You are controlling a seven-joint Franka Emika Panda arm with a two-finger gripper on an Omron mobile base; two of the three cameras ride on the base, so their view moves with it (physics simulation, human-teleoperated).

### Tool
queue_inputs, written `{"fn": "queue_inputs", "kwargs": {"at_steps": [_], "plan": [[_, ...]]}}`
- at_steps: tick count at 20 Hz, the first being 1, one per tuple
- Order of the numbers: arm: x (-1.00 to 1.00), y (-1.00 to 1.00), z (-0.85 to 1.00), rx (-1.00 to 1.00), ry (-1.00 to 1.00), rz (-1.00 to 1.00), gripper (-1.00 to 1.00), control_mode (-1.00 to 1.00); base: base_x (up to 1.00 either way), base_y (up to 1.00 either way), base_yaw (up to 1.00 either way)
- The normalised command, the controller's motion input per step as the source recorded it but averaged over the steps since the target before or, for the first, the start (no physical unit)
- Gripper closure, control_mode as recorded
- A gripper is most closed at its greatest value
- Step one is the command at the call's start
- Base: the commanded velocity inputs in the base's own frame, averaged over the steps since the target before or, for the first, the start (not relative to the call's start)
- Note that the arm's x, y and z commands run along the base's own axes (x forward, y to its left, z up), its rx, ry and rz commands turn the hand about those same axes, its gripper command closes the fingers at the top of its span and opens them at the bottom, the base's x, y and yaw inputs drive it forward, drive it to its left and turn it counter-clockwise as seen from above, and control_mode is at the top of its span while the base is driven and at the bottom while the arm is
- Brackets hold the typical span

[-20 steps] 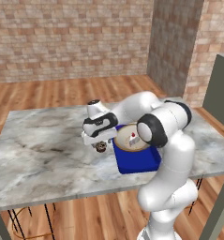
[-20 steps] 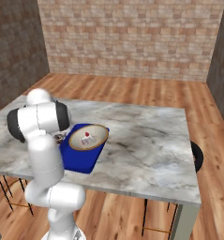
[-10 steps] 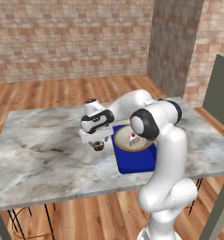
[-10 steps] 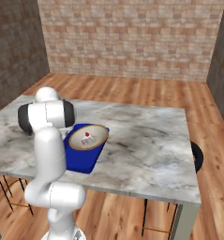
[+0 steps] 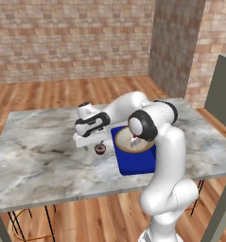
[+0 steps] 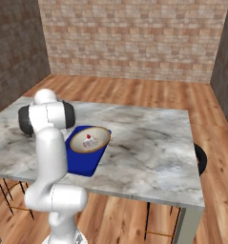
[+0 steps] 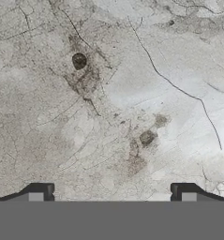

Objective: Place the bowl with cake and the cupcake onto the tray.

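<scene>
A: So, sitting where — bowl and cupcake?

B: Resting already on tray, toward its far end, tilting on the rim by the look of it from the right base view; waiting just off the tray's left side on the marble table, touching nothing

A: And gripper?

B: Hanging just above and behind the cupcake, standing wide apart, carrying nothing; looking down at bare marble in the hand view, both tips far apart

A: Meaning which step, probably?

B: Seemingly lining up for the cupcake, second half of the job, bowl looking done

A: Needing what next?

B: Likely shifting over the cupcake, lowering around it, squeezing gently, lifting, carrying right onto free blue beside the bowl; watching for nudging such a small thing aside
</scene>
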Motion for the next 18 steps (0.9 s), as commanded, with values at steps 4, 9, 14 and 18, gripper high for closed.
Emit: {"fn": "queue_inputs", "kwargs": {"at_steps": [4, 9, 14, 18], "plan": [[-0.09, 0.01, -0.01, -0.02, 0.0, 0.0, -1.0, -1.0, 0.0, 0.0, 0.0], [0.0, 0.0, -0.04, -0.04, 0.0, 0.0, -1.0, -1.0, 0.0, 0.0, 0.0], [0.0, -0.04, -0.05, -0.08, 0.0, 0.0, -1.0, -1.0, 0.0, 0.0, 0.0], [0.0, -0.2, -0.03, -0.1, 0.0, 0.02, -1.0, -1.0, 0.0, 0.0, 0.0]]}}
